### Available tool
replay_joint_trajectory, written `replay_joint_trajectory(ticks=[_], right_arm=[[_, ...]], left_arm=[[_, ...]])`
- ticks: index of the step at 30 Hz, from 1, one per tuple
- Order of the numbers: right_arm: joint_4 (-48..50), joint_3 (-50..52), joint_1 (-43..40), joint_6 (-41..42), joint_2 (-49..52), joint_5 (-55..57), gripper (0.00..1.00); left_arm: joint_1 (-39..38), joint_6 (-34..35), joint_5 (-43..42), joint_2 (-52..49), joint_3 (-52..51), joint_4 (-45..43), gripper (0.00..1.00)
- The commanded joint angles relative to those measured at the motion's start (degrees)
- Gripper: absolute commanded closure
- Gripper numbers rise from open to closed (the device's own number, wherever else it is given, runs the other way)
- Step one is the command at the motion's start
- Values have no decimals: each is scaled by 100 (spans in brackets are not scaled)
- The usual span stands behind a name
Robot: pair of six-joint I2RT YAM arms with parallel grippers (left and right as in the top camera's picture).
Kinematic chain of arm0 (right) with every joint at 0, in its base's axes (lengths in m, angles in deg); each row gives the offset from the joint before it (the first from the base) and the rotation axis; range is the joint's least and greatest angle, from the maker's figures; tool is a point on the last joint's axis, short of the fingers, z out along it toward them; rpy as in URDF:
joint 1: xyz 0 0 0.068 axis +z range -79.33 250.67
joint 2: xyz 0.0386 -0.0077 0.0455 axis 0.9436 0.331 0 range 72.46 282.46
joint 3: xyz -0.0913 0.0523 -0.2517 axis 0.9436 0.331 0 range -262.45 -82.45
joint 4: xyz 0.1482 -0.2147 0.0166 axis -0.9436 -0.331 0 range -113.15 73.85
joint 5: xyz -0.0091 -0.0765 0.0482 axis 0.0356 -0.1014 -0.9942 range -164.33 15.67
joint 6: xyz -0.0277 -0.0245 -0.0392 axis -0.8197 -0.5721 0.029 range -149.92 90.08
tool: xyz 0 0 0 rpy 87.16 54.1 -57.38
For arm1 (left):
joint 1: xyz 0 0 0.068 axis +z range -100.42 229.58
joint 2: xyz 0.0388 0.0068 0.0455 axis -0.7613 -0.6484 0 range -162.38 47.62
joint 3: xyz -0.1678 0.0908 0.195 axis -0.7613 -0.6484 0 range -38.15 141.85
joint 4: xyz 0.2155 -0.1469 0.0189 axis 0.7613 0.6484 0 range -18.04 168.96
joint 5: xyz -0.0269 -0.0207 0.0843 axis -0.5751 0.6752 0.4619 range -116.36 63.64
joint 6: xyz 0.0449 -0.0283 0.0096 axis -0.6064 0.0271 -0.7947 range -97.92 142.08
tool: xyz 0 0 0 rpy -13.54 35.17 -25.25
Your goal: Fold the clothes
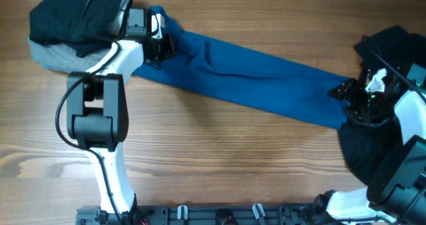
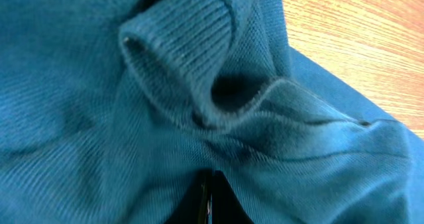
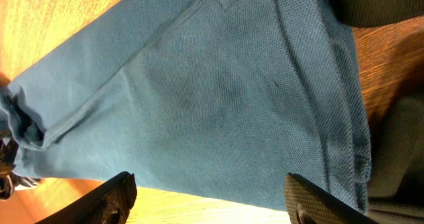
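The deep-blue shirt lies pulled into a long diagonal band from upper left to right. My left gripper is shut on its upper-left end. In the left wrist view blue fabric fills the frame, with a ribbed cuff or collar bunched above the closed jaws. My right gripper is at the shirt's right end. In the right wrist view its fingers are open and empty, just off the edge of the blue shirt.
A folded pile of black and pale grey pieces sits at the upper left, beside the left arm. A loose black garment lies under and around the right arm, and shows in the right wrist view. The table is wood.
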State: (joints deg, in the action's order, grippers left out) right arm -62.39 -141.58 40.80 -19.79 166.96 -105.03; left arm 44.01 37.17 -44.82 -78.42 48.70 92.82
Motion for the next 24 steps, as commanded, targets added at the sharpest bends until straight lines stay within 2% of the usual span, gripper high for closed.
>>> replay_joint_trajectory(ticks=[1,4,7,11,13,16,19,22,24], right_arm=[[13,-39,17,-96,-114,-109,24],[11,-39,17,-94,-114,-109,24],[9,-39,17,-92,-114,-111,24],[-37,-39,17,-98,-114,-109,24],[-33,-39,17,-98,-114,-109,24],[-33,-39,17,-109,-114,-109,24],[-55,-39,17,-118,-114,-107,24],[-203,-39,17,-173,-114,-81,24],[-411,-39,17,-439,-114,162,20]], left_arm=[[-74,-140,173,-295,-50,-188,96],[-219,-116,184,-459,-50,-721,96],[-468,127,186,-459,-48,-1624,96],[-595,229,199,-424,-48,-1733,96],[-706,387,-107,-424,-48,-2288,96],[-894,382,-413,-409,-26,-2457,96],[-907,376,-1222,-138,131,-2371,93],[-654,-127,-988,592,170,-1292,90],[-306,-317,-391,1226,170,-131,78]])
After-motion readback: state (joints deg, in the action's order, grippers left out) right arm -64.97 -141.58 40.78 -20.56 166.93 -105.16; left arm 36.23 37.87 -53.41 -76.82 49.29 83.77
